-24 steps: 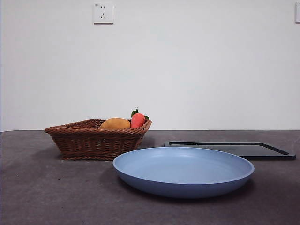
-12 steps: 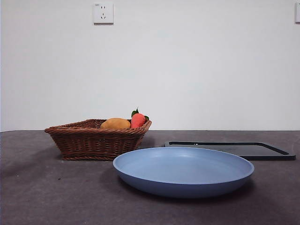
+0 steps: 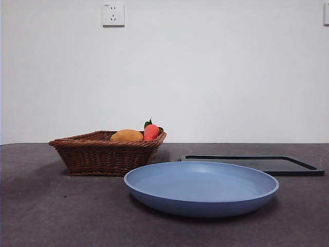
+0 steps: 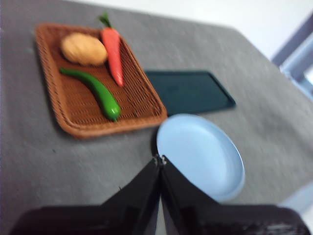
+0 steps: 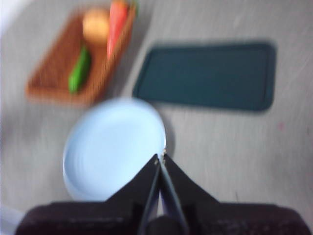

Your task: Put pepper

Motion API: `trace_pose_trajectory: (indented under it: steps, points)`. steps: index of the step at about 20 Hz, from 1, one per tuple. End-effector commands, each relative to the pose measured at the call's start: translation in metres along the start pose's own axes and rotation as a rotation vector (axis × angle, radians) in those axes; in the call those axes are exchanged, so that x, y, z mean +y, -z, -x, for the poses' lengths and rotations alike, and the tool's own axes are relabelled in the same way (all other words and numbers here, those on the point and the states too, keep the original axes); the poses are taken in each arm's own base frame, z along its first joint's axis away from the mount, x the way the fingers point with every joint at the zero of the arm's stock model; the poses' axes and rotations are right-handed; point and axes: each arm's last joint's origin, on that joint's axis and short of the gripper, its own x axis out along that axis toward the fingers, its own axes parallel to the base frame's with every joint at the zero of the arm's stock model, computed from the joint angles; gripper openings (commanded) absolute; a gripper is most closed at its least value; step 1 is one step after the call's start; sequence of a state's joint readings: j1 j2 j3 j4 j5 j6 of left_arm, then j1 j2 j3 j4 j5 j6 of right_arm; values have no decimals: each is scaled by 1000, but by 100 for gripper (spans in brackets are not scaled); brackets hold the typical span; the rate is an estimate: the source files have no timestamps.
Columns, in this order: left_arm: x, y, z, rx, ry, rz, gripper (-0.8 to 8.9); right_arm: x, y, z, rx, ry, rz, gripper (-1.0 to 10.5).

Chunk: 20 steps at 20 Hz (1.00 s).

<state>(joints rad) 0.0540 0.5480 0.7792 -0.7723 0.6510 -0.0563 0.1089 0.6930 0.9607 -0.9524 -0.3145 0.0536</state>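
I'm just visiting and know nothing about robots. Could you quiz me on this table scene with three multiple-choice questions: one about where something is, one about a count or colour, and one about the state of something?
1. Where does the pepper lie?
A. On the blue plate
B. In the wicker basket
C. On the dark tray

2. How many items lie in the basket?
A. One
B. Five
C. Three

3. How does the left gripper stand?
A. Shut and holding nothing
B. Shut on the pepper
C. Wide open around the plate

Answers:
1. B: the left wrist view shows the pepper on the basket's woven floor, beside the red carrot and the yellow-orange potato.
2. C: the pepper and the two other vegetables are all that lies there.
3. A: its two black jaws meet at the tips above the table, with nothing between them.
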Motion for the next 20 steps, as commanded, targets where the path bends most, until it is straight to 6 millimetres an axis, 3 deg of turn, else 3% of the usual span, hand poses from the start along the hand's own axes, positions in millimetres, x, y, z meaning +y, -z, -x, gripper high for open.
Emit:
trace_pose_trajectory:
  steps: [1,4,8,9,11,12,20]
  points:
    - [-7,-7,4,64,36,-86,7,4,-3,1,104,-22,93,3]
    - [-10,-5,3,156,57,-75,6,6,1,-4,203,-51,127,3]
    - [-10,-5,2,167,62,-71,22,7,1,-6,205,-59,138,31]
    - [-10,-5,2,167,62,-68,87,7,1,-6,205,-60,137,81]
    - [-10,-5,2,166,61,-53,333,7,1,-6,205,-58,120,246]
    - [-10,-5,2,167,64,-52,409,7,1,-6,206,-57,107,316]
    - [-10,-6,2,160,65,-53,416,5,-8,-29,274,-130,59,338]
